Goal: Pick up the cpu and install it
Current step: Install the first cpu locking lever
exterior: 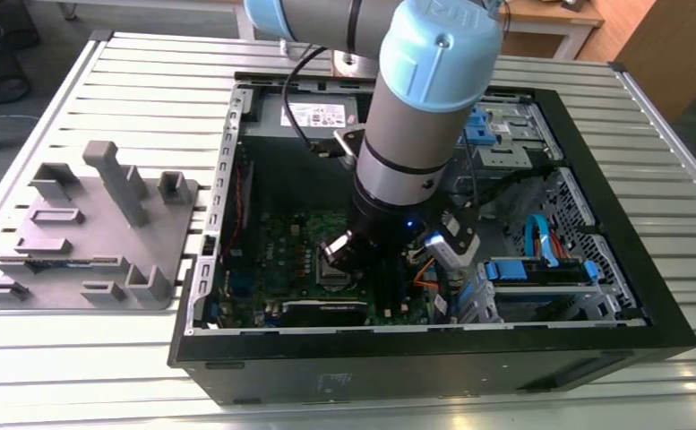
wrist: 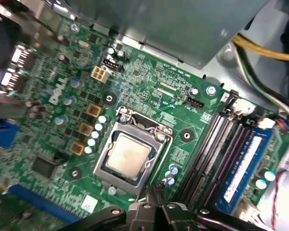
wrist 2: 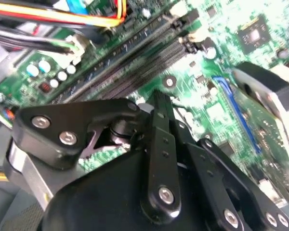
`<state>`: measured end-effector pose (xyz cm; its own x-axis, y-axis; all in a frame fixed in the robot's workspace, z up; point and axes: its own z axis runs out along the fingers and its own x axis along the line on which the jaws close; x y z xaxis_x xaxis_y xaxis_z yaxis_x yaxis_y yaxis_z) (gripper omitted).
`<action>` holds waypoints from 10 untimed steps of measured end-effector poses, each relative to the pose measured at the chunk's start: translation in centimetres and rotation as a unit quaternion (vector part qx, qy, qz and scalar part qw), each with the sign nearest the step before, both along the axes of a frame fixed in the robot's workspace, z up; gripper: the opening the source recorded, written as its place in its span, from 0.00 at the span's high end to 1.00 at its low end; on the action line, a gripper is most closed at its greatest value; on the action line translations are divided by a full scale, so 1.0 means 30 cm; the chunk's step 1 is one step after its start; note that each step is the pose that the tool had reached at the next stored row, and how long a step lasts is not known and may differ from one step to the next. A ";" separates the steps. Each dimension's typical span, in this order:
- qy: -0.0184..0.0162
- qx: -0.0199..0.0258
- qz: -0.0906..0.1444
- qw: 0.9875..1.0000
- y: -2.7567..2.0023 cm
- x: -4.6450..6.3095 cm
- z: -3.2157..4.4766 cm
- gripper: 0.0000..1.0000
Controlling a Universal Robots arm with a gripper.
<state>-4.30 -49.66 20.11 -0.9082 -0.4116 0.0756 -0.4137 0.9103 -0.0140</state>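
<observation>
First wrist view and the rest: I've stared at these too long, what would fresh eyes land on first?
Probably the big robot arm plunging into the open computer case in the exterior view, its wrist low over the green motherboard. In the first wrist view, the shiny silver cpu draws the eye, lying inside the socket frame mid-board, with the gripper just beside it. A grey holder tray sits outside the case on the exterior view's left.

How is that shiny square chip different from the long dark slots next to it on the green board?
The cpu is square with a plain silver top; the memory slots are long, narrow and black. The cpu sits inside a metal-framed socket; the slots lie side by side as parallel strips, open along their length. Both lie flat on the green motherboard.
</observation>
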 end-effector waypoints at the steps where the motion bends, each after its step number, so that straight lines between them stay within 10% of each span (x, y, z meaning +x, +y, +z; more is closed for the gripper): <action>1: 0.000 0.000 0.000 1.000 0.000 0.000 0.013 0.89; 10: 0.000 0.000 0.000 1.000 0.000 -0.014 0.052 0.89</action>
<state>-4.72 -49.67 21.67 -0.9082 -0.4116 0.0755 -0.4138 0.9103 -0.0143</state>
